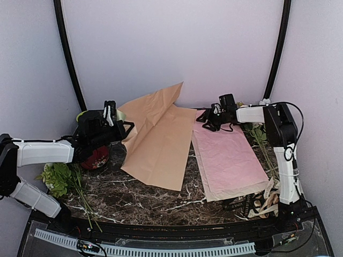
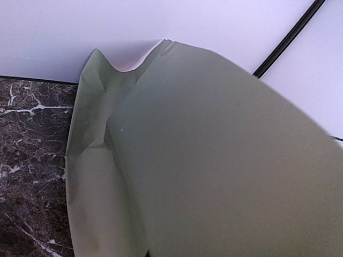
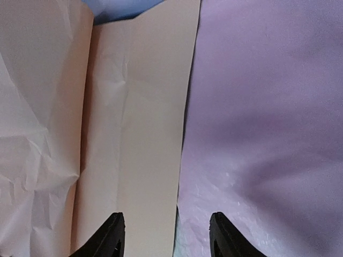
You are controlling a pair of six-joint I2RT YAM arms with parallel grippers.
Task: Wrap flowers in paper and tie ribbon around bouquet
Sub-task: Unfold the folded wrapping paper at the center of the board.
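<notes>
The sage-green paper point(image 2: 214, 160) fills the left wrist view and hides my left fingers; from above only a pale green sliver point(image 1: 121, 114) shows beside the left gripper point(image 1: 110, 116), which is shut on the paper's raised edge. The flowers point(image 1: 56, 176), broad green leaves on long stems, lie at the near left of the table. The black ribbon point(image 1: 236, 203) lies at the near right. My right gripper point(image 3: 167, 235) point(image 1: 208, 121) is open above the seam between the tan and pink sheets, holding nothing.
A tan kraft sheet point(image 1: 161, 139) lies mid-table with its far left part lifted. A pink sheet point(image 1: 230, 155) lies to the right. A dark red pot point(image 1: 97, 158) stands under the left gripper. Thin-stemmed flowers point(image 1: 260, 136) and cream ribbon point(image 1: 268, 195) lie at right.
</notes>
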